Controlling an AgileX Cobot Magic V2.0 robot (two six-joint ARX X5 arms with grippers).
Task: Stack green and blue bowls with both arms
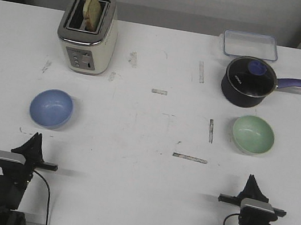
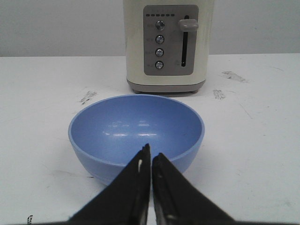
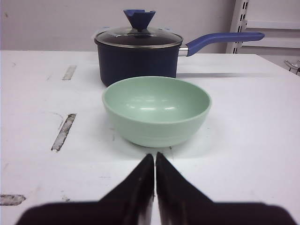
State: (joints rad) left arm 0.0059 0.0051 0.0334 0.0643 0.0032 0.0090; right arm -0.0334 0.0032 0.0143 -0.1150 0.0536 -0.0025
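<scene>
The blue bowl (image 1: 51, 108) stands upright on the left of the white table and fills the left wrist view (image 2: 136, 133). The green bowl (image 1: 253, 134) stands upright on the right and shows in the right wrist view (image 3: 156, 110). My left gripper (image 1: 35, 140) sits near the table's front edge, just short of the blue bowl, shut and empty (image 2: 151, 155). My right gripper (image 1: 251, 182) sits near the front edge, short of the green bowl, shut and empty (image 3: 155, 156). Both bowls are empty.
A cream toaster (image 1: 88, 30) with a slice of bread stands behind the blue bowl. A dark navy saucepan (image 1: 249, 81) with a glass lid and a handle pointing right stands behind the green bowl. A clear lidded container (image 1: 250, 45) lies at the far edge.
</scene>
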